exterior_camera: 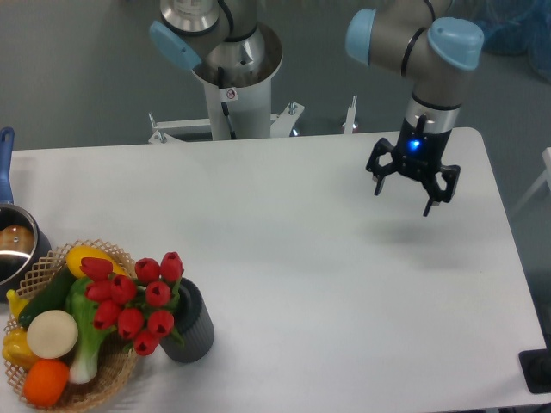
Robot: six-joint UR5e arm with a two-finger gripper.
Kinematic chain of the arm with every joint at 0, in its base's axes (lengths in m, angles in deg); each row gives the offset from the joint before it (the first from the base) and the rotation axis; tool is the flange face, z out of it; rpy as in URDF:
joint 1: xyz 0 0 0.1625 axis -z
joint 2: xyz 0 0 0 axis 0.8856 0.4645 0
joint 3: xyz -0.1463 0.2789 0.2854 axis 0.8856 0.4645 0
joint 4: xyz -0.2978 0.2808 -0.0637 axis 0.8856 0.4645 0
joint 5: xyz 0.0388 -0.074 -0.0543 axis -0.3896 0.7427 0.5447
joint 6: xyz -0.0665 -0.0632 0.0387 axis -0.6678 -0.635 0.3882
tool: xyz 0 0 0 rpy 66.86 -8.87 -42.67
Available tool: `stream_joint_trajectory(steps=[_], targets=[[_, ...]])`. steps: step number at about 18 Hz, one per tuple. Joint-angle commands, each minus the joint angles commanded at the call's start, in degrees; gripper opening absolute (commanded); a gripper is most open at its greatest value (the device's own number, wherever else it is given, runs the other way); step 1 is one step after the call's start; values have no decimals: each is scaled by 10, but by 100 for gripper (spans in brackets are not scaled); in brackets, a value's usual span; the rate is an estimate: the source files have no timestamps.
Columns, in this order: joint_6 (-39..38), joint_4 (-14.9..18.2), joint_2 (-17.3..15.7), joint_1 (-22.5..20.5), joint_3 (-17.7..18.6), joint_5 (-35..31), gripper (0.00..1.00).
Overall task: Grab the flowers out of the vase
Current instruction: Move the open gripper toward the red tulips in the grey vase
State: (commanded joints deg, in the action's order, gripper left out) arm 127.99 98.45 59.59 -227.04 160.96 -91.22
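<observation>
The flowers (135, 301) stand in the vase (191, 326) at the lower left of the frame, their red buds leaning left over the basket (119, 372) just beside it. A pot (13, 243) sits at the left edge. At upper right, well apart, the pincer (412, 182) hangs spread and empty above the white surface (327, 284).
</observation>
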Motion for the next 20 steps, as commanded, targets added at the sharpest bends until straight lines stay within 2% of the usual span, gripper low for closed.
stream_joint_trajectory(steps=[4,10,20], targets=[[-51,-1,-1,20,4,41,100],[-55,-1,-3,41,-22,41,100],[-109,-4,-28,77,-24,55,100]])
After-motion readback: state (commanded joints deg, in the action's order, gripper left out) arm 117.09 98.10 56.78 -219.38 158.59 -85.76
